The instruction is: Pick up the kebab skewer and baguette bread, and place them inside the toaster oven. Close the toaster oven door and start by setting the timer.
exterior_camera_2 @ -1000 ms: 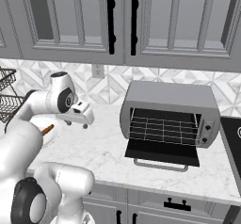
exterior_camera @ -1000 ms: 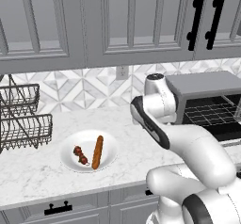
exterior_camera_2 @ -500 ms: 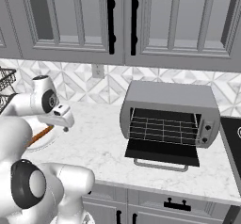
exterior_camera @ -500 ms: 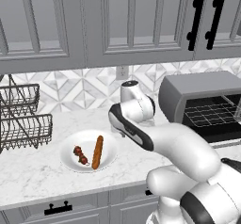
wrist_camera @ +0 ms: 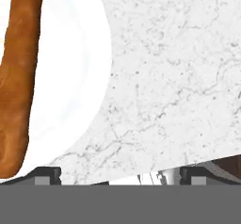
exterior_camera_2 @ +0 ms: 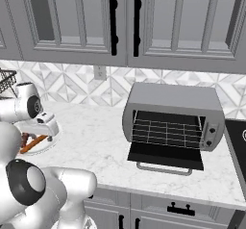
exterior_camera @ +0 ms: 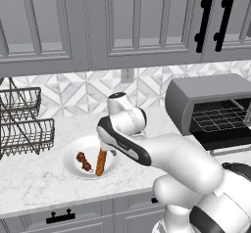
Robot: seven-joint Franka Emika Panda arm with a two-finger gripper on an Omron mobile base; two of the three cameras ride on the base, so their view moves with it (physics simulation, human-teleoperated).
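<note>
Reaching for the slim orange-brown baguette bread (wrist_camera: pixel 19 77) on the round white plate (exterior_camera: pixel 113 159).
My gripper (wrist_camera: pixel 120 175) is wide, empty; next I centre over the loaf and descend.

The white Franka arm with dark joints rises from the lower right of the left base view, bends at a rounded elbow near the frame's centre, and reaches left and downward. Its black-and-white two-finger gripper (exterior_camera: pixel 105 147) sits just left of centre, pointing down. In the right base view the gripper (exterior_camera_2: pixel 45 126) lies at the left edge, mid-height. In the hand view the gripper (wrist_camera: pixel 120 176) shows two dark finger tips (wrist_camera: pixel 47 175) standing wide apart, nothing between them.
</note>
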